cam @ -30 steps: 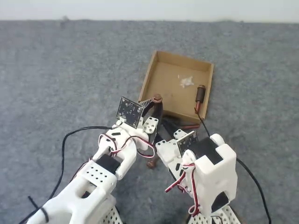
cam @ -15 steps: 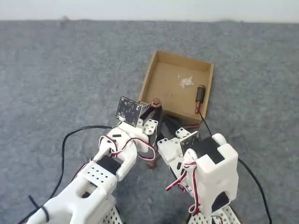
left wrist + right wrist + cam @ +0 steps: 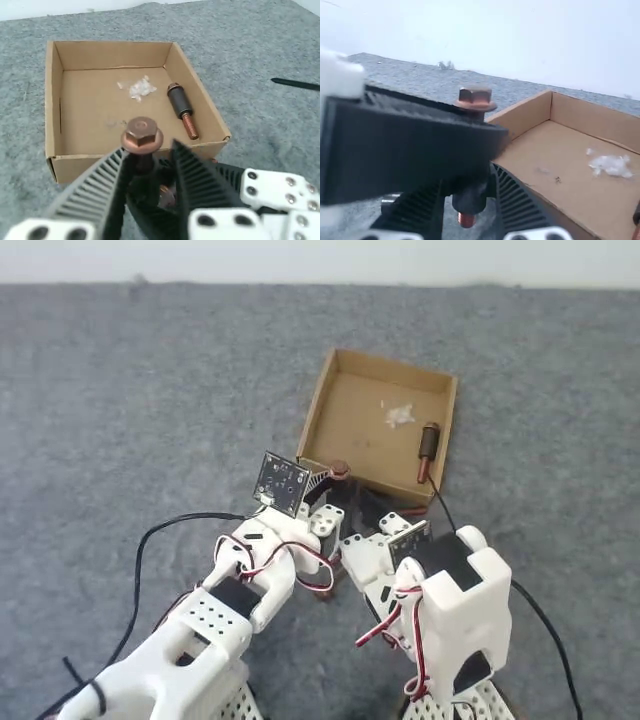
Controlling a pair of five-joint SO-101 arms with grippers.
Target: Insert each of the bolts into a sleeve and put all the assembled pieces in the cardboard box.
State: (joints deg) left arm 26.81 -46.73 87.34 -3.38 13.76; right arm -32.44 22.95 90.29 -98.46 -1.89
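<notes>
My left gripper [image 3: 145,162] is opening around the shaft of a copper bolt [image 3: 142,134], whose hex head stands up just in front of the cardboard box [image 3: 52,125]. Below it, my right gripper [image 3: 470,202] is shut on a black sleeve [image 3: 470,192]. The bolt [image 3: 475,97] runs down through the sleeve, and its threaded tip pokes out underneath. In the high view both grippers meet at the box's near wall, with the bolt head [image 3: 339,469] between them. One assembled piece [image 3: 428,445] lies inside the box [image 3: 318,405] by its right wall.
A white crumpled scrap [image 3: 398,415] lies on the box floor. Grey carpet [image 3: 150,390] spreads all around. A black cable [image 3: 150,540] loops beside the left arm, and another runs along the right arm's base.
The bolt head has sunk lower and shifted slightly toward me as the left gripper came down over the sleeve. The right gripper has barely moved.
</notes>
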